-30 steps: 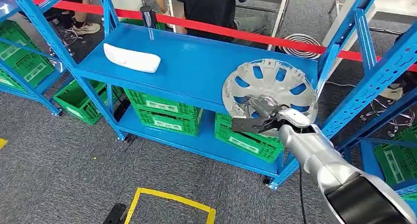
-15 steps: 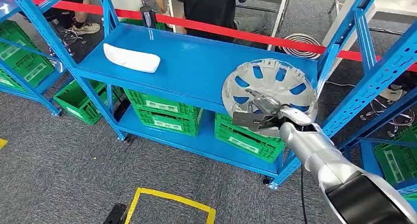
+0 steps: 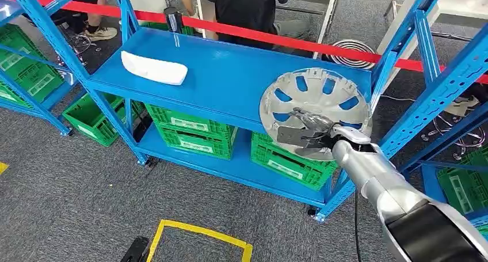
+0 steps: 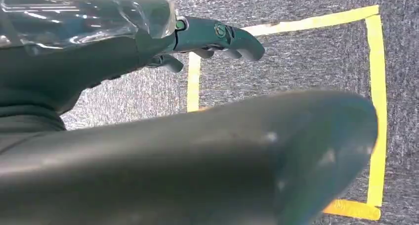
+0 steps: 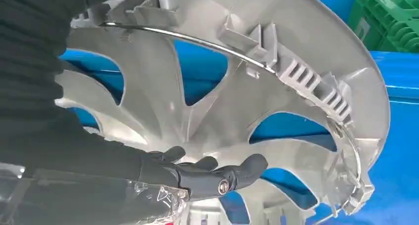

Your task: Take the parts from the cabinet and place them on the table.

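A silver hubcap point(image 3: 322, 98) stands tilted at the right front edge of the blue shelf point(image 3: 224, 72), overhanging it. My right hand point(image 3: 305, 134) grips its near rim from below. In the right wrist view, that hand's dark fingers point(image 5: 197, 173) lie across the ribbed inner side of the hubcap point(image 5: 296, 101). A white elongated part point(image 3: 154, 68) lies on the shelf's left end, far from the hand. My left hand point(image 4: 212, 34) hangs over the carpet, fingers loosely apart and holding nothing.
Green crates point(image 3: 193, 132) sit on the lower shelf. Blue uprights point(image 3: 426, 101) flank the hubcap on the right. A red tape barrier point(image 3: 259, 36) runs behind the shelf, with people beyond it. A yellow tape square point(image 3: 198, 233) marks the floor.
My right hand has shifted slightly to the right along the hubcap's rim, but the hubcap has not moved. The white part has not moved.
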You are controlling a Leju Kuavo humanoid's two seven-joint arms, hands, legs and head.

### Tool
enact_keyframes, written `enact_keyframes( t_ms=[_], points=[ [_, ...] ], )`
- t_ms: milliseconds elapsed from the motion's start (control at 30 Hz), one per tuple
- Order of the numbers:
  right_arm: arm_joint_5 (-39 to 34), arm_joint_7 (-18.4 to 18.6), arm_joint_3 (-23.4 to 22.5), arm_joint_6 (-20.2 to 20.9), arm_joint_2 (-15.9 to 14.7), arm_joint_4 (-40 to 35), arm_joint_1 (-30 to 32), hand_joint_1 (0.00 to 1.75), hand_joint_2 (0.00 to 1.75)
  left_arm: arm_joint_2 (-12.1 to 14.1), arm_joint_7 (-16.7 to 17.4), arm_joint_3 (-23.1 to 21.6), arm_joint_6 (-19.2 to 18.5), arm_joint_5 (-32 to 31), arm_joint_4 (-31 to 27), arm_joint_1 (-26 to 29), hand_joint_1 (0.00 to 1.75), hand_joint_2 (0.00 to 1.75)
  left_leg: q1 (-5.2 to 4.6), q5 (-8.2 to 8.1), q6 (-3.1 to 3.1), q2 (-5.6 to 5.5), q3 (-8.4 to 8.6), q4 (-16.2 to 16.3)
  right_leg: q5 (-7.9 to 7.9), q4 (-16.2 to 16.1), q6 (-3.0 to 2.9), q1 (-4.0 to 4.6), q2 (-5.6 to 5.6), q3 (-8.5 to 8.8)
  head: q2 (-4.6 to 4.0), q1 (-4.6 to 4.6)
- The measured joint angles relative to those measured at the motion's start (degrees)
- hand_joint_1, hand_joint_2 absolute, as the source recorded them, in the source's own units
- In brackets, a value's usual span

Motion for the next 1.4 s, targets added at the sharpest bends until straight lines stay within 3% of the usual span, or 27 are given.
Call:
enact_keyframes(
  t_ms=[300, 467, 633, 733, 800, 833, 867, 1067, 1267, 1400],
  points=[
    [-2.28, 0.35, -0.63, 3.52, -0.11, 0.22, -0.12, 0.00, 1.75, 0.04, 0.04, 0.00, -0.15, 0.59, 0.00, 0.03, 0.00, 0.00, 0.00, 0.00, 0.00, 0.00, -0.01, 0.00, 0.00, 0.00, 0.00, 0.00, 0.00, 0.00, 0.00, -0.02],
    [-6.06, 0.61, -1.86, 13.23, -0.44, 0.83, -0.85, 0.00, 1.75, 0.15, 1.07, -0.20, -0.83, 0.63, 0.00, -0.06, 0.00, 0.00, 0.00, 0.00, 0.00, 0.00, 0.01, 0.00, 0.00, 0.00, 0.00, 0.00, 0.00, -0.01, 0.00, -0.02],
    [-6.91, 0.85, -2.21, 18.17, -1.18, 1.25, -1.58, 0.00, 1.75, 0.15, 1.90, -0.77, -0.90, 0.61, -0.02, -0.80, 0.00, 0.00, 0.00, -0.01, 0.00, 0.00, 0.03, 0.00, 0.00, 0.00, 0.00, 0.00, 0.01, 0.00, 0.00, 0.00],
    [-8.35, 1.40, -2.34, 24.80, -1.88, 1.66, -2.84, 0.00, 1.75, 0.17, 2.67, -1.55, -0.94, 0.31, -0.26, -1.28, 0.00, 0.00, 0.00, 0.00, 0.00, 0.01, 0.12, 0.00, 0.00, -0.01, 0.00, 0.00, 0.00, 0.10, 0.00, 0.00],
    [-8.94, 1.27, -2.38, 27.02, -2.34, 1.66, -3.23, 0.03, 1.75, 0.15, 3.12, -1.90, -1.01, 0.24, -0.42, -1.55, 0.00, 0.00, 0.00, 0.00, 0.00, 0.01, 0.18, 0.00, 0.00, -0.01, 0.00, 0.00, 0.00, 0.17, 0.00, 0.00],
    [-8.94, 1.25, -2.36, 27.04, -2.45, 1.66, -3.24, 1.48, 1.75, 0.15, 3.24, -1.99, -0.98, 0.28, -0.44, -1.70, 0.00, 0.00, 0.00, -0.01, 0.00, 0.01, 0.19, 0.00, 0.00, -0.01, 0.00, 0.00, 0.00, 0.18, 0.00, 0.00],
    [-8.88, 1.31, -2.36, 27.04, -2.58, 1.66, -3.25, 1.75, 1.75, 0.13, 3.30, -2.05, -0.92, 0.50, -0.44, -1.79, 0.00, 0.00, 0.00, -0.01, 0.00, 0.01, 0.20, 0.00, 0.00, -0.01, 0.00, 0.00, 0.00, 0.19, 0.00, 0.00],
    [-7.04, 1.46, -1.68, 25.15, -3.39, 1.64, -3.62, 1.75, 1.75, 0.07, 3.30, -2.80, -0.35, 0.81, -0.55, -1.95, 0.00, 0.00, -0.01, -0.01, 0.01, -0.02, 0.30, 0.00, -0.01, -0.02, 0.01, -0.01, -0.02, 0.31, 0.00, 0.00],
    [-3.36, 1.60, 1.34, 20.04, -3.78, 1.62, -3.58, 1.75, 1.75, -0.04, 2.89, -3.08, 0.48, 1.44, -0.76, -2.06, 0.00, 0.00, -0.05, 0.00, 0.05, -0.03, 0.40, 0.00, -0.01, -0.03, 0.02, -0.02, -0.02, 0.44, 0.00, 0.00],
    [-0.37, 1.14, 4.22, 19.36, -3.80, 1.62, -3.92, 1.75, 1.75, -0.11, 2.73, -3.13, 0.48, 1.88, -0.76, -2.08, 0.00, 0.00, -0.06, -0.02, 0.07, -0.03, 0.64, 0.00, -0.03, -0.05, 0.04, -0.03, -0.04, 0.63, 0.00, 0.00]
  ],
)
